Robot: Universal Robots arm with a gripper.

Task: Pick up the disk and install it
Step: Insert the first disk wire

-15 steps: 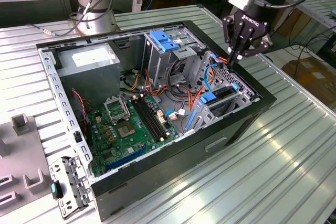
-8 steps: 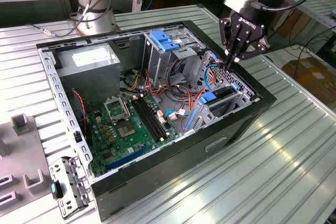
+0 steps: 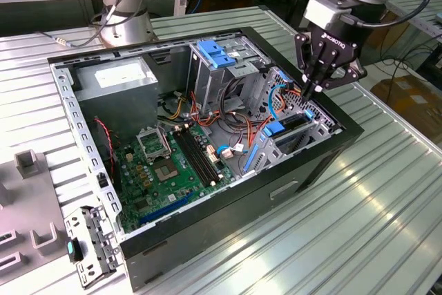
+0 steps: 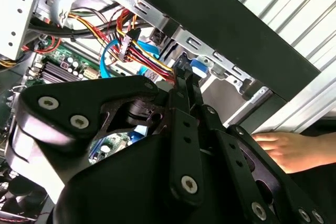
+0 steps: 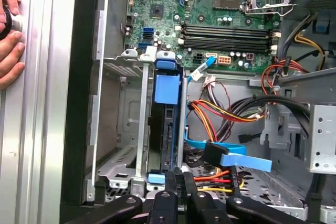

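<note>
- The end effector (image 3: 312, 90), fingers together, presses the disk (image 5: 167, 129) in its bay.
- Risk: cables (image 5: 220, 116) beside it could snag; tilted disk may jam.

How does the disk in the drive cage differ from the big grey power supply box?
The disk stands on edge in the drive cage; the power supply box lies flat. The disk is thin, the power supply box bulky. The disk has a blue frame; the power supply box a white sticker. Both sit inside the open case.
</note>
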